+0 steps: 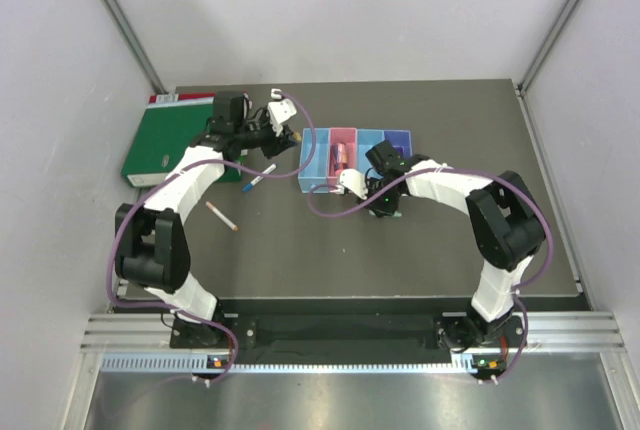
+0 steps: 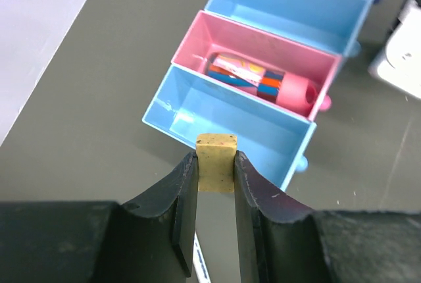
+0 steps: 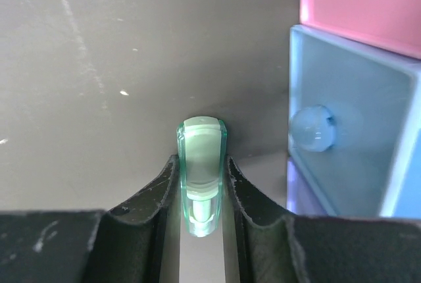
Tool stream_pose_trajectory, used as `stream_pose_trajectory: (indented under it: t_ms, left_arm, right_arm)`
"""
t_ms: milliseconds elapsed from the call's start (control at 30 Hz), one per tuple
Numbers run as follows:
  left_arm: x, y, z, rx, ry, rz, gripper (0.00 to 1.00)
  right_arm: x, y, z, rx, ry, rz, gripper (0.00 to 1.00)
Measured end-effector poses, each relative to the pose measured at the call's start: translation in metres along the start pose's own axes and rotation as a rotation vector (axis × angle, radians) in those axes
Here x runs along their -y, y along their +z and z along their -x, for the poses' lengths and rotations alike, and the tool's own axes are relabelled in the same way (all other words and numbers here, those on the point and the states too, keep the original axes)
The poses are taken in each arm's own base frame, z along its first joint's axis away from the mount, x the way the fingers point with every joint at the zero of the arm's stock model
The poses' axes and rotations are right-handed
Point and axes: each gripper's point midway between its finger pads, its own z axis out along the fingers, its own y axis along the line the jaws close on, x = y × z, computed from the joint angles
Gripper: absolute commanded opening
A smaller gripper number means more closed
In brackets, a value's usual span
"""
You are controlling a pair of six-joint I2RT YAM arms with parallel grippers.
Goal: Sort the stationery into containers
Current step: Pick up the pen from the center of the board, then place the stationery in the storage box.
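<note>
We find left hand gripping tan block, perhaps eraser, beside bins; right hand gripping green piece.

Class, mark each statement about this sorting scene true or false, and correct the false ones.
1. The left gripper is shut on a small tan block. True.
2. The pink bin is empty. False: a striped item with a pink end lies in it.
3. The right gripper grips a pale green piece. True.
4. Both pens are in bins. False: the blue-tipped pen and the orange-tipped pen lie on the table.
</note>
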Motion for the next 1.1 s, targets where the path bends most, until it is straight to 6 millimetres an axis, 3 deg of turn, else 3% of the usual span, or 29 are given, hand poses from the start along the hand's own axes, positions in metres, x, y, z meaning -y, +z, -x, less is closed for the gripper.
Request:
stream_pose_trajectory:
  t_ms: [267,500,667,767,833,900,1100]
  left_arm:
    - [-0.012,0.019,-0.007,0.030,-0.144,0.036,0.02]
    - [-0.007,0.040,-0.026,0.008,-0.315,0.029,0.02]
    - [0.002,0.055,-0.024,0.009,-0.392,0.003,0.02]
    - [0.006,0.063,-0.018,0.016,-0.414,-0.013,0.08]
    - [0.010,0.070,-0.016,0.017,-0.420,-0.024,0.19]
    - [0.012,0.078,-0.017,0.012,-0.424,-0.032,0.19]
    - [0.010,0.104,-0.048,-0.052,-0.449,-0.017,0.17]
  right_arm:
    - [-0.012,-0.011,0.001,0.002,0.032,-0.005,0.00]
    - [0.002,-0.065,0.025,0.107,0.074,-0.140,0.00]
    - [0.009,-0.099,0.036,0.171,0.107,-0.219,0.00]
    - [0.011,-0.112,0.039,0.190,0.128,-0.257,0.00]
    - [0.016,-0.119,0.041,0.196,0.138,-0.282,0.00]
    - [0.021,-0.125,0.045,0.207,0.143,-0.306,0.00]
    - [0.050,-0.162,0.075,0.291,0.141,-0.413,0.00]
